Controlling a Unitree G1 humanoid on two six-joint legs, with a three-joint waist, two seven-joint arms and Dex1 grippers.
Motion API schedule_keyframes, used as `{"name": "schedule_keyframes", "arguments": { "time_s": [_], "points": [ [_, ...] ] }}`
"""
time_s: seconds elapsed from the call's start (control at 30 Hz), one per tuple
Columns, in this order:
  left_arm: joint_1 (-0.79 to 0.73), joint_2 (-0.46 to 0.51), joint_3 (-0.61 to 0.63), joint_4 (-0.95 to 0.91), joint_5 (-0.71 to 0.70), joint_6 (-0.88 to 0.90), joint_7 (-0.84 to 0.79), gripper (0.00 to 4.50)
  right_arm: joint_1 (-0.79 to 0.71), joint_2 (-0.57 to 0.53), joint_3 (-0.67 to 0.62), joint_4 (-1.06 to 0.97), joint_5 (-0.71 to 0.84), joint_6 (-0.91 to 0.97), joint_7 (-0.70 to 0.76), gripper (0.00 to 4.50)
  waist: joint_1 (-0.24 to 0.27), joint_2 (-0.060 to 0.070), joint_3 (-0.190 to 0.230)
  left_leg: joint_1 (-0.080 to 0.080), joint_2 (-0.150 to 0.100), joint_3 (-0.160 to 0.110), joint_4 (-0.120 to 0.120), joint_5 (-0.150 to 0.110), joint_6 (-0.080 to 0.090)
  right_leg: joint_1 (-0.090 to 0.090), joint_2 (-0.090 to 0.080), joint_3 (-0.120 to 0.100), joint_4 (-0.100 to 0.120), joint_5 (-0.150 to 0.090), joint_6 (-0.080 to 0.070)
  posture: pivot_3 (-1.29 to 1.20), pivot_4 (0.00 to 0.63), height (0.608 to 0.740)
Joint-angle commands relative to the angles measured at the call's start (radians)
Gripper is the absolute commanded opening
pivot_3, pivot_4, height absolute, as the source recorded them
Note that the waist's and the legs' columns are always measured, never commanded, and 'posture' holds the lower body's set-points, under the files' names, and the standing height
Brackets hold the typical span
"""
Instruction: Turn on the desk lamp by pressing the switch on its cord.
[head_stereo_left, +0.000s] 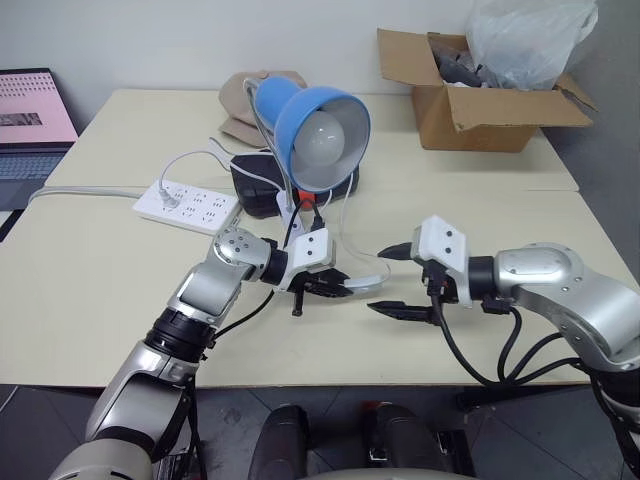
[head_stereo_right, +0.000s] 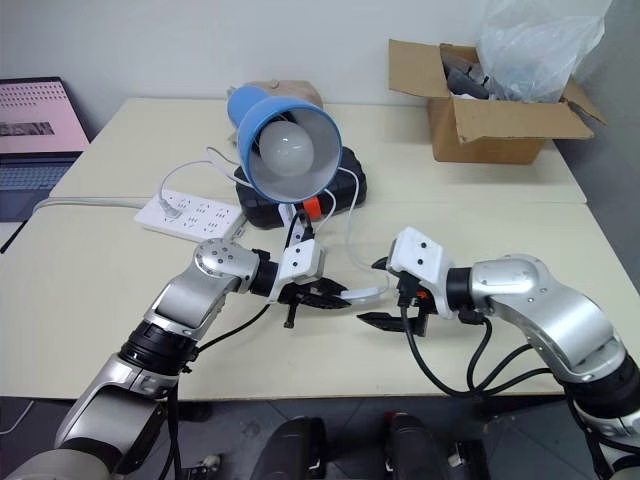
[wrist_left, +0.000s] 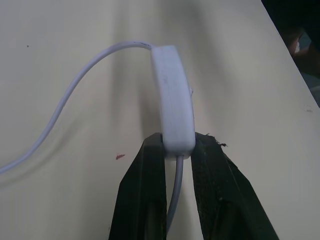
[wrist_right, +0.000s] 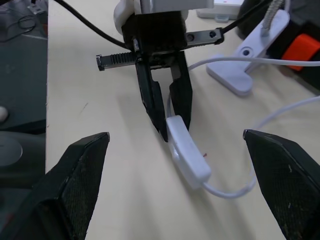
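Switch (wrist_left: 173, 95) clamped by one end in left gripper (wrist_right: 167, 117); right gripper (head_stereo_left: 392, 282) spread wide just beside it; desk lamp (head_stereo_left: 322, 124) bulb unlit; pressing outstanding.

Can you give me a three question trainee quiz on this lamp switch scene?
1. True or false: the desk lamp's bulb is lit.
2. What does the left hand grip? A) the power strip B) the switch C) the cardboard box
3. Fill in: the right hand is ____, holding nothing.

Key: 1 false, the bulb looks unlit. 2 B, pinched at one end, with the cord trailing off. 3 open.
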Motion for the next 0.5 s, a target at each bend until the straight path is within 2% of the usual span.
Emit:
{"name": "schedule_keyframes", "arguments": {
  "time_s": [0.03,0.5],
  "points": [
    [-0.002,0.001,0.017,-0.053,-0.014,-0.008,0.015,0.39,-0.046,0.009,0.051,0.042,-0.052,-0.038,0.055,4.50,0.000,0.000,0.000,0.000,0.000,0.000,0.000,0.000,0.000,0.000,0.000,0.000,0.000,0.000,0.000,0.00,0.150,0.740],
    [0.024,0.006,0.024,-0.154,-0.034,0.040,0.053,0.39,-0.091,0.057,0.107,0.164,-0.163,-0.098,0.127,4.50,0.000,0.000,0.000,0.000,0.000,0.000,0.000,0.000,0.000,0.000,0.000,0.000,0.000,0.000,0.000,0.00,0.150,0.740]
  ]
}}
